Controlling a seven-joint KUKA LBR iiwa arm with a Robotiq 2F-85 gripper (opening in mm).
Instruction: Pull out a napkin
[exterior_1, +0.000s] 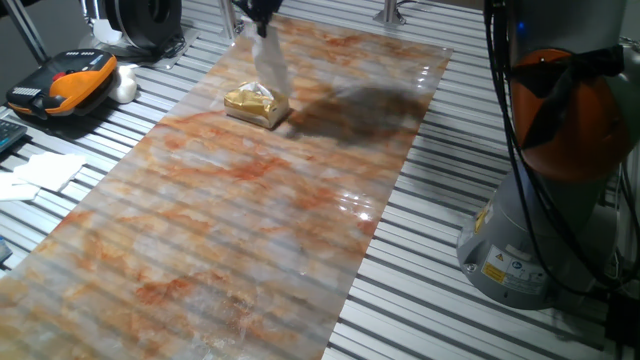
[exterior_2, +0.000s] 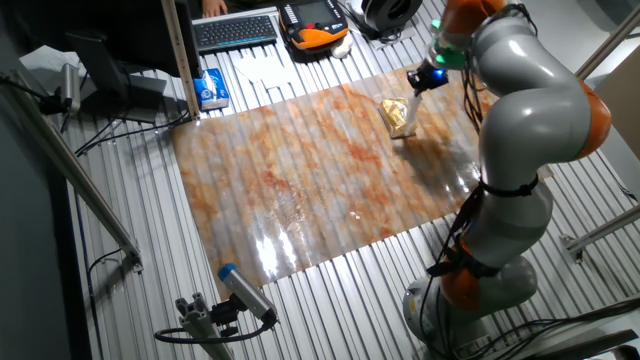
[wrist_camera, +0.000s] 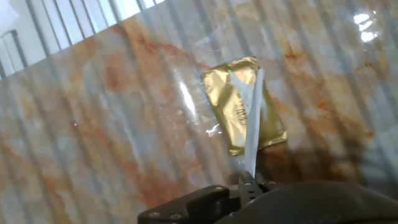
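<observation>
Hand view shows the napkin (wrist_camera: 254, 118) drawn into a narrow strip, its long axis running from the golden tissue box (wrist_camera: 244, 104) straight up to the tool (wrist_camera: 249, 180), whose fingers are pinched closed on the strip's upper end. In one fixed view the napkin (exterior_1: 270, 62) stands nearly upright above the box (exterior_1: 256, 105), leaning slightly toward the tool (exterior_1: 262, 22). The box lies flat on the marbled desk (exterior_1: 250, 220).
</observation>
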